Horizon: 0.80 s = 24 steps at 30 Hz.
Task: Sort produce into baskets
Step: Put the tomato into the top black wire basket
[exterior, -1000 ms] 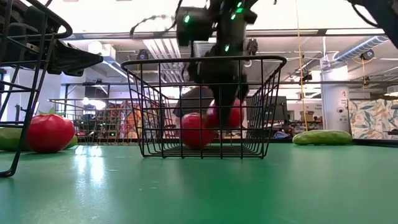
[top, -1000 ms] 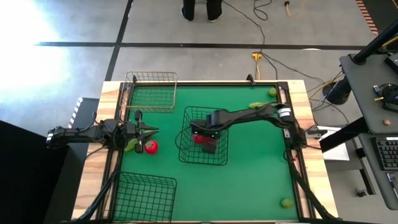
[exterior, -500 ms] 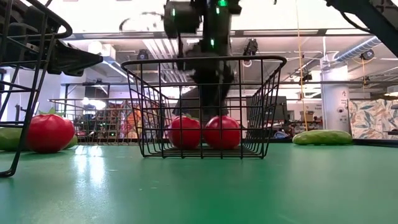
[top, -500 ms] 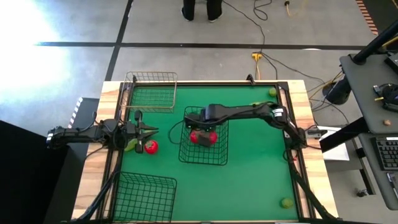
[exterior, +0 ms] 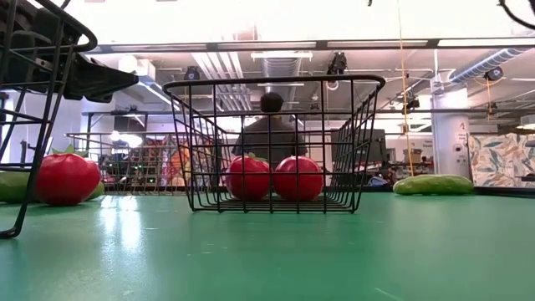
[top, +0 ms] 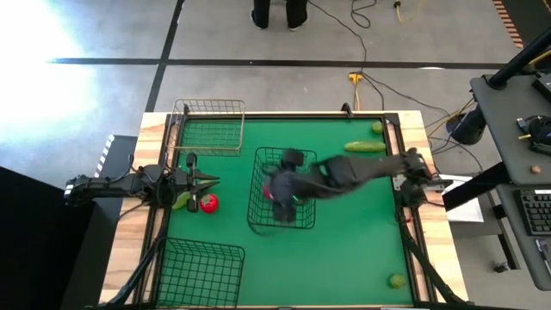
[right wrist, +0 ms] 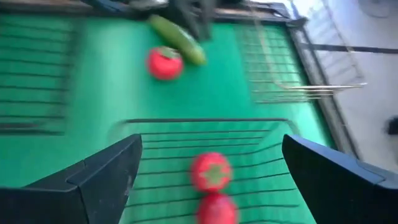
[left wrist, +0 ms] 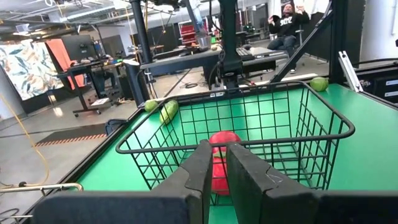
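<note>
Green felt fills the table (top: 344, 241), two tomatoes (exterior: 273, 177) sit in the centre basket (top: 281, 200) mid-frame, the right gripper (top: 282, 194) spread wide, seemingly above them, the left gripper (top: 207, 181) pressed together at middle left.

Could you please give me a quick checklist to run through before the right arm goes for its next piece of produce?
1. Right gripper open and empty: ok.
2. Two tomatoes settled side by side in the middle basket: ok.
3. Right gripper lifted above the basket's rim: ok.
4. Third tomato free on the mat: ok, though the shut left gripper sits close beside it.
5. Cucumber near the far right edge unobstructed: ok.
6. Limes reachable on the right side: ok.
</note>
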Each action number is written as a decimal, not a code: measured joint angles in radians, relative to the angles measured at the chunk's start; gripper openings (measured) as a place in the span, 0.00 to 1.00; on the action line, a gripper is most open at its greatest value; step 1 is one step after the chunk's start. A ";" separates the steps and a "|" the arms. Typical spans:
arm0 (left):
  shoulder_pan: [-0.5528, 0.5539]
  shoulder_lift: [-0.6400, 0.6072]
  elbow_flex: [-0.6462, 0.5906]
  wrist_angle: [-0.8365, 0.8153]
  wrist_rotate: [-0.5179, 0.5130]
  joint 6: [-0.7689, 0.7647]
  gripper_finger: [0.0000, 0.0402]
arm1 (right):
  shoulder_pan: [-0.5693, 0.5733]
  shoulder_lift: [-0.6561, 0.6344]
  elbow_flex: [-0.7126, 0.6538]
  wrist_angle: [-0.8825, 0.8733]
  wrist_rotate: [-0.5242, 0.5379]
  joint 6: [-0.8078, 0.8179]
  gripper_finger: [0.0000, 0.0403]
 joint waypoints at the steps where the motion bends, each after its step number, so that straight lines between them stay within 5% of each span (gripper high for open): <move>1: 0.000 0.000 0.000 0.000 0.000 0.000 0.08 | 0.027 -0.012 -0.003 -0.003 -0.001 0.027 0.95; 9: 0.000 0.000 0.000 0.000 0.000 0.000 0.08 | 0.255 -0.021 -0.010 -0.028 0.056 0.334 0.95; 12: 0.000 0.000 0.000 0.000 -0.002 0.000 0.08 | 0.303 -0.017 -0.011 -0.042 0.158 0.453 0.95; 18: 0.000 0.000 0.000 0.011 -0.028 -0.017 0.08 | 0.285 -0.017 -0.011 -0.034 0.400 0.628 0.95; 24: 0.000 0.004 0.000 0.080 -0.046 -0.019 0.08 | 0.232 -0.017 -0.004 0.000 0.400 0.749 0.95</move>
